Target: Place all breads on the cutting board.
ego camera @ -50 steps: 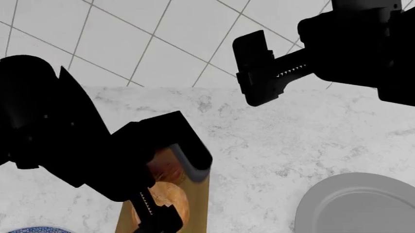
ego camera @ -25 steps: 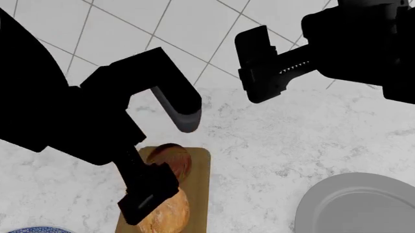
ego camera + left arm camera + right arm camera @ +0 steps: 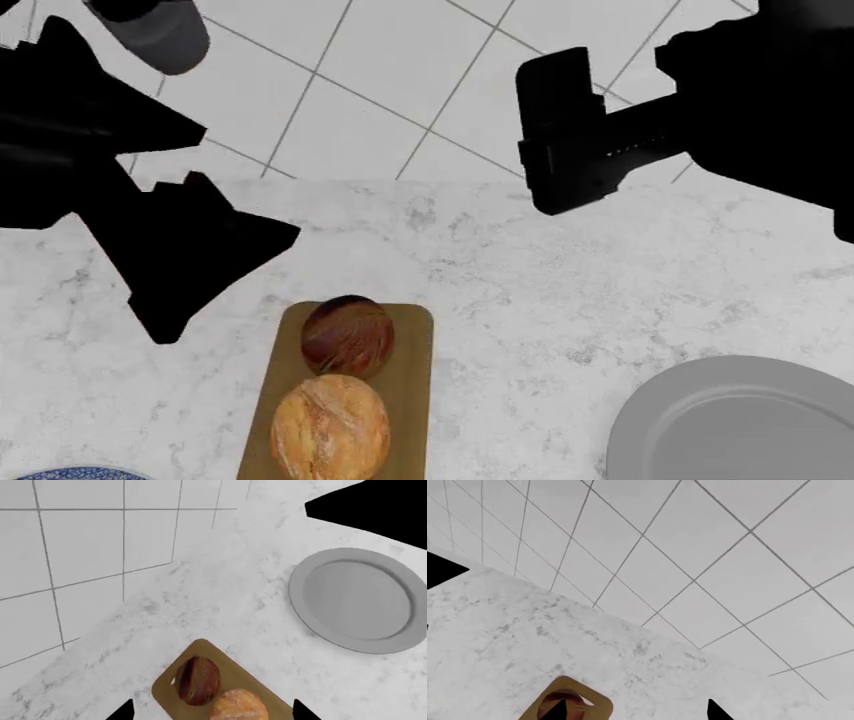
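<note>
White marble-patterned worktop is backed by a wall of large white tiles with grey grout. On it lies the flat tan wooden cutting board with rounded corners, and both breads rest on the board in a row, touching or nearly so. The darker reddish-brown glossy roll sits at the end nearer the wall; the golden-tan roll with a scored top sits nearer the robot.

A plain grey round plate is seen well apart from the board, on the robot's right, and only an edge of a blue-and-white patterned plate shows in the head view. The left wrist view shows the grey plate whole; the right wrist view shows only the board's far end with the dark roll.

The left gripper and right gripper are raised above the worktop as black shapes holding nothing; how far their jaws are parted cannot be told.
</note>
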